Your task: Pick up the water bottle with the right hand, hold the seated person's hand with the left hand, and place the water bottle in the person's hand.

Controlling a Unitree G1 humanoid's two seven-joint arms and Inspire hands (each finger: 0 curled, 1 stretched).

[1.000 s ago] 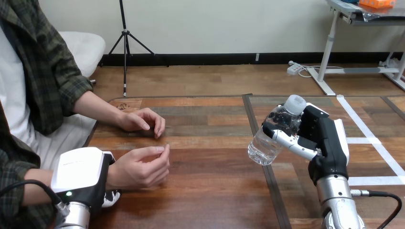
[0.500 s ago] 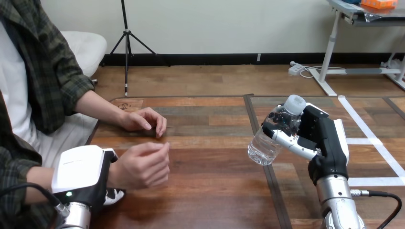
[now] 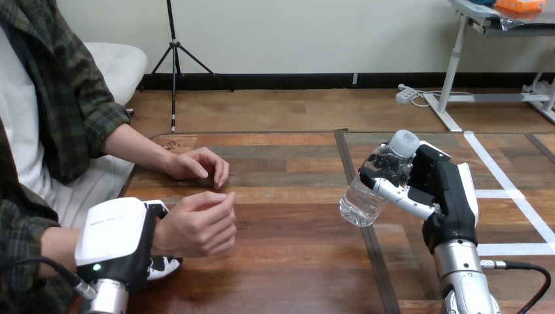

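Note:
A clear water bottle (image 3: 368,188) with a white cap hangs tilted above the table's right half, cap up and to the right. My right hand (image 3: 446,190) is shut on it, with the fingers wrapped across its upper body. At the lower left my left hand (image 3: 113,237) is curled round the person's wrist, its fingers above and its thumb (image 3: 163,265) below. That person's hand (image 3: 199,226) is loosely cupped, fingers bent, and holds nothing. Bottle and cupped hand are well apart.
The person's other hand (image 3: 196,165) rests on the wooden table (image 3: 294,261) further back at the left. A dark seam (image 3: 366,229) runs down the table under the bottle. White tape lines (image 3: 504,193) mark the right side.
My left hand and the person's wrist in it have shifted a little to the right and up. The right hand and the bottle have stayed still.

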